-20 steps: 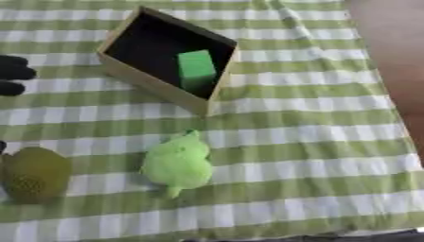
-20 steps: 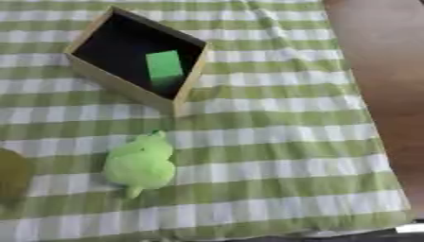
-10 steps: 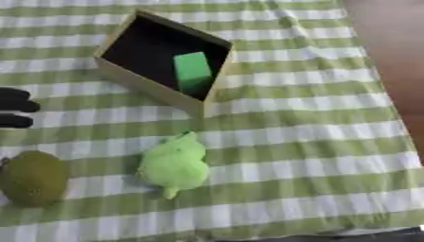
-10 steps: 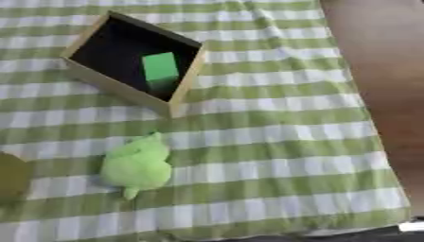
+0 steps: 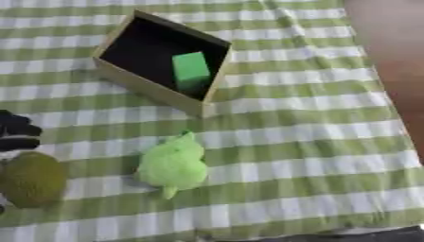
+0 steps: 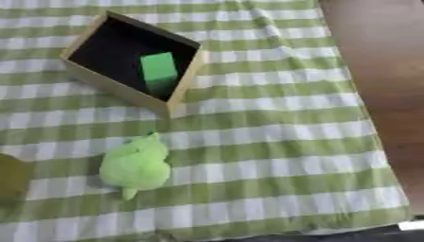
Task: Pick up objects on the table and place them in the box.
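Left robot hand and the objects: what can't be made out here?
- Left robot hand: left eye view's edge cuts it; its grip is unreadable.
- Brown round object: blurred, identity unclear.
- Green block in the box: its base is lost in shadow.
- Right robot hand: in neither view.

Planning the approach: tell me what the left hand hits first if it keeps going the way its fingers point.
The left hand points rightward across the cloth. That line looks free up to the green plush toy; depth is unclear.

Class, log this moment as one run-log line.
left hand: beside brown fruit | green toy: on cloth | green block: in box
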`<state>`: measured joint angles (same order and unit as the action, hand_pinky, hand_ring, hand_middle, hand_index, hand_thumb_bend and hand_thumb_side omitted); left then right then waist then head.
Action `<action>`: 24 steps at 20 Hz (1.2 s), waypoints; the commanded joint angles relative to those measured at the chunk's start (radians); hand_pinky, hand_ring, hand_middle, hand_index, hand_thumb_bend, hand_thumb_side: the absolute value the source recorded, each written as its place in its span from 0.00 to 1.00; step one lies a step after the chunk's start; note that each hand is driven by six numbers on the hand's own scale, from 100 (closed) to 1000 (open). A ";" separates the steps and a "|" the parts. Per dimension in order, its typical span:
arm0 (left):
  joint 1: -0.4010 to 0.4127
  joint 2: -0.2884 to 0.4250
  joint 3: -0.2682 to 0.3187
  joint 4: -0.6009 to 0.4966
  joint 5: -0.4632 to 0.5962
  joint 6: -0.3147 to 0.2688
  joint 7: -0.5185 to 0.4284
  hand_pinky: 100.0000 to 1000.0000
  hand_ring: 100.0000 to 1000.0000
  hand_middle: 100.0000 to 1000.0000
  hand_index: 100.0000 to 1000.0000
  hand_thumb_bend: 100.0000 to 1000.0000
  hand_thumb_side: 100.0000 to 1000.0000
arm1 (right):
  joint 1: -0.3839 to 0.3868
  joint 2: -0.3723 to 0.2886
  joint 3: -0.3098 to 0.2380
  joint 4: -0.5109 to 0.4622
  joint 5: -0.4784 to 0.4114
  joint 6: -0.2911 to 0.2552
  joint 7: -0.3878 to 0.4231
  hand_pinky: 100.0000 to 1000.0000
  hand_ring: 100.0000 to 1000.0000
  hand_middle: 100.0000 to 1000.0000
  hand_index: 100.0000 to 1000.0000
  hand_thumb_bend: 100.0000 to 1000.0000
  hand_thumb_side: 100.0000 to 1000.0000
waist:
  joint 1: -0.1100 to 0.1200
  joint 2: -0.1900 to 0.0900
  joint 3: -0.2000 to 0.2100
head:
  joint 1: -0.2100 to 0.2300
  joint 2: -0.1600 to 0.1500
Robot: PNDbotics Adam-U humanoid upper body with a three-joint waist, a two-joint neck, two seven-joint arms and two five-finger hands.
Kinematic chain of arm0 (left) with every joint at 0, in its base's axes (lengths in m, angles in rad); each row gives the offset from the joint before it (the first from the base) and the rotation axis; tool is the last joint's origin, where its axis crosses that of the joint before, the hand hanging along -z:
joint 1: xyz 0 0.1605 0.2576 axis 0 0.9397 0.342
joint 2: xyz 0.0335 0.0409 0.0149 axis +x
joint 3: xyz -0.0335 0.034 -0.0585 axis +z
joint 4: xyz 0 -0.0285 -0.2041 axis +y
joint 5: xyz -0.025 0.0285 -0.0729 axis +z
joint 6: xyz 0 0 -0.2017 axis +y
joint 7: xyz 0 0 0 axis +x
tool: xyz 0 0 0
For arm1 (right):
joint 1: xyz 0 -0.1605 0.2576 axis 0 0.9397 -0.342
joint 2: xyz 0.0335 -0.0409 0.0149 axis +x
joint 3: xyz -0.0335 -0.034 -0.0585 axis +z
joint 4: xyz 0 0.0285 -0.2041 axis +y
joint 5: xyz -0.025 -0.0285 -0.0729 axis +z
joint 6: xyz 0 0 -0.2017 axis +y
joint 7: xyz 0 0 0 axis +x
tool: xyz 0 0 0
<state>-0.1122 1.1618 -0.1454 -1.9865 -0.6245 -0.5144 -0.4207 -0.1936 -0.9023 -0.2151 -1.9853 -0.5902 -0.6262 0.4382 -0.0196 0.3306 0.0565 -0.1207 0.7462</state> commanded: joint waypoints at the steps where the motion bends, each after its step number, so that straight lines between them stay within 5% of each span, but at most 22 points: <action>1: 0.001 0.047 0.002 -0.014 -0.028 0.008 -0.012 0.99 1.00 0.95 1.00 0.53 0.39 | -0.005 -0.019 -0.017 -0.015 0.009 0.018 0.000 1.00 1.00 0.48 0.90 0.00 0.41 | 0.018 -0.031 0.001 | 0.002 -0.003; 7: 0.008 0.047 -0.004 -0.014 -0.075 0.087 0.043 0.96 1.00 0.92 0.99 0.58 0.46 | -0.004 -0.014 -0.018 -0.015 0.010 0.032 0.010 1.00 1.00 0.48 0.90 0.00 0.41 | 0.022 -0.032 -0.002 | 0.007 -0.004; 14: 0.001 0.040 -0.048 -0.014 -0.052 0.149 0.078 0.92 1.00 0.89 0.98 0.48 0.40 | -0.004 -0.005 -0.017 -0.015 0.016 0.048 0.025 1.00 1.00 0.47 0.90 0.00 0.41 | 0.023 -0.027 -0.013 | 0.015 -0.004; 24: -0.011 0.041 -0.049 -0.014 -0.117 0.242 0.024 0.92 0.98 0.87 0.96 0.65 0.53 | 0.005 0.006 -0.023 -0.015 0.029 0.076 0.042 1.00 1.00 0.46 0.90 0.00 0.41 | 0.026 -0.022 -0.018 | 0.024 -0.006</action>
<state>-0.1218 1.1698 -0.2109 -1.9887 -0.7272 -0.2860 -0.3948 -0.1840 -0.8747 -0.2215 -1.9853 -0.5668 -0.5560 0.4807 -0.0078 0.3306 0.0384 -0.0998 0.7462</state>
